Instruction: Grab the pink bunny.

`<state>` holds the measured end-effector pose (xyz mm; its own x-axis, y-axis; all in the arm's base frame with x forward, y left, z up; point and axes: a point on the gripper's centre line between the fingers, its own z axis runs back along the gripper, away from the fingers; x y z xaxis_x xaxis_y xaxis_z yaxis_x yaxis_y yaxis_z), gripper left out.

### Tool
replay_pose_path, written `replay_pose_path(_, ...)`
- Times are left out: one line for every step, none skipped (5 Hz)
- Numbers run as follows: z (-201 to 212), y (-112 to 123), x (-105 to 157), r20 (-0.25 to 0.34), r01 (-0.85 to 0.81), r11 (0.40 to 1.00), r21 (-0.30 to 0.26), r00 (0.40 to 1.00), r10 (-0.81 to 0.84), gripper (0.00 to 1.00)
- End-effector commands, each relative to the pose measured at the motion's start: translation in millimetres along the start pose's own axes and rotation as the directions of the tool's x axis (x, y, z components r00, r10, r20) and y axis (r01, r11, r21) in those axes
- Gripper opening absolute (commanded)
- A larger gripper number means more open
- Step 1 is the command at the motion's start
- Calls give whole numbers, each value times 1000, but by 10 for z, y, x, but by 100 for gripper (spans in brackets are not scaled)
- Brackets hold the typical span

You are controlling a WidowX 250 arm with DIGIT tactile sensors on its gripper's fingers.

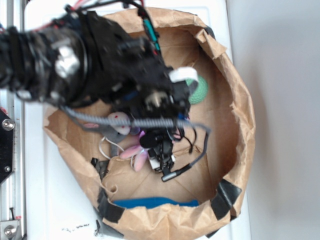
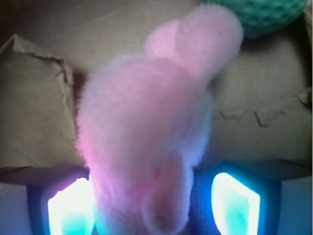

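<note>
brown paper bag (image 1: 235,125), green ball (image 1: 199,90), grey plush (image 1: 119,123), blue strip (image 1: 155,202)

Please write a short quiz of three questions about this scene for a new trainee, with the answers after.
1. True or false: in the wrist view the bunny lies between the two lit fingers.
2. Which object shows at the top right of the wrist view? A) green ball B) red cup C) yellow block
3. Fill in: in the exterior view the gripper works inside a brown paper ____.

Key: 1 true; 2 A, the ball; 3 bag.
</note>
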<state>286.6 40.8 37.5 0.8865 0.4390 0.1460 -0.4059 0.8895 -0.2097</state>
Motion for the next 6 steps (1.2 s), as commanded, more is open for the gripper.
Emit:
replay_pose_path(20, -45, 50, 46, -4, 997, 73, 999, 0, 0)
replay_pose_path(119, -34, 34, 55, 17, 996, 84, 998, -22, 0)
replay_pose_path(316, -33, 10, 59, 41, 997, 72, 997, -45, 0)
replay_pose_path(604, -23, 17, 60, 65, 993, 102, 996, -72, 0)
replay_pose_path(848, 68, 90, 28, 91, 989, 115, 995, -95, 0)
replay_pose_path(1074, 179, 139, -10, 137, 970, 198, 990, -138, 0)
